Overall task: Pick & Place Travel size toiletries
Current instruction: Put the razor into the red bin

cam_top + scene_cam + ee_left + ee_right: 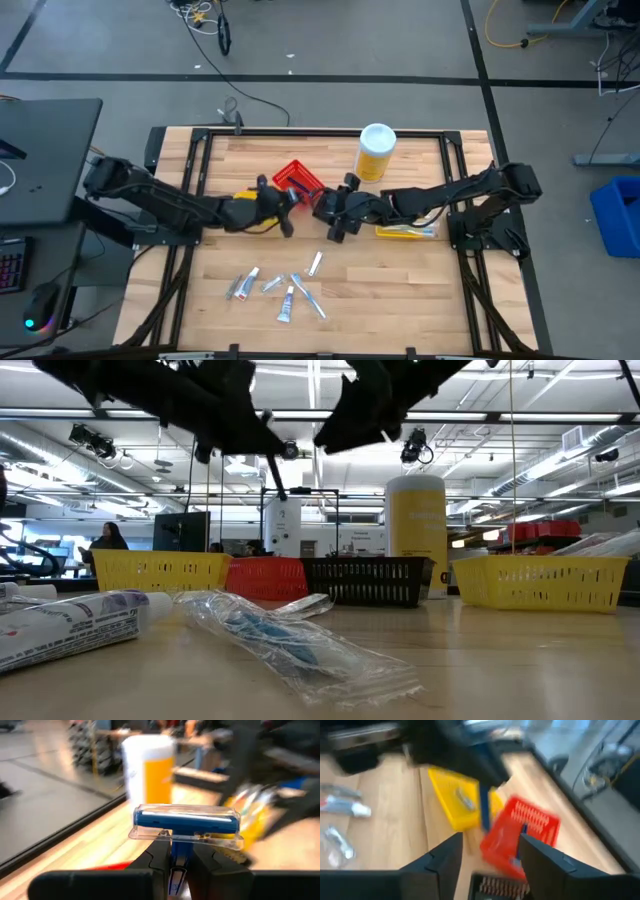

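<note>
My left gripper (287, 214) hovers over the table's middle, near the red bin (297, 180), shut on a blue razor (185, 822) with a clear cap on its head. My right gripper (334, 228) is open just to its right, touching nothing; its wrist view looks between its open fingers (487, 862) at the red bin (520, 832) and a yellow bin (452, 797). Several small tubes (286, 305) and a clear-wrapped toothbrush (308, 295) lie flat on the near part of the table. The low view shows a tube (70, 622) and a wrapped blue item (285, 640). My left gripper pinches the blue razor's handle (178, 862) between its two fingers, the handle running across them. The capped head (185, 819) sticks up above the fingers. The razor (275, 478) is lifted clear of the table and slants down below the gripper.
A big yellow bottle with a white lid (376, 150) stands at the far side. A black bin (368, 580) sits by the red one, another yellow bin (405, 231) under the right arm. Bare wood lies right of the toiletries at the near edge.
</note>
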`<act>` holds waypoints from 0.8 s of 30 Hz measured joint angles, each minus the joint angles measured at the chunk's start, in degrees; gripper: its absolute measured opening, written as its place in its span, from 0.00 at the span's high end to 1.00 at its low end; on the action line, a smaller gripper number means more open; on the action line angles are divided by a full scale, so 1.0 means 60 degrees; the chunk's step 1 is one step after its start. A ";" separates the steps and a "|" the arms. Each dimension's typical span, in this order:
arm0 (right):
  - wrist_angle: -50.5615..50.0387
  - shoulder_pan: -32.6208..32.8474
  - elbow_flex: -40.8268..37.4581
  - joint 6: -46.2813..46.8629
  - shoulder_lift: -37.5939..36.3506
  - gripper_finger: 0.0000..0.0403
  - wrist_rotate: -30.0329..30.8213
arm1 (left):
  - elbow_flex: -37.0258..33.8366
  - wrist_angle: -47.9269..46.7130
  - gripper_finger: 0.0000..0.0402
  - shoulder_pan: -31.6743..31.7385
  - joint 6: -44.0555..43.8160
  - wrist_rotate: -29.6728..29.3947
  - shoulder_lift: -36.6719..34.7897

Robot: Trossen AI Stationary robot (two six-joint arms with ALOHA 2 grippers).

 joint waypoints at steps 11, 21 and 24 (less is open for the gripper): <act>-0.1299 0.0000 0.0000 0.0776 -0.0009 0.41 -0.0087 | 0.0000 -0.1320 0.89 0.2447 0.2287 0.2156 0.0737; -0.1407 0.0000 0.0000 0.0776 -0.0009 0.46 -0.0095 | 0.0000 -0.1382 0.89 0.3457 0.4270 0.2745 0.2076; -0.1413 0.0000 0.0000 0.0776 -0.0009 0.48 -0.0095 | 0.0000 -0.1377 0.89 0.3501 0.4753 0.2532 0.2429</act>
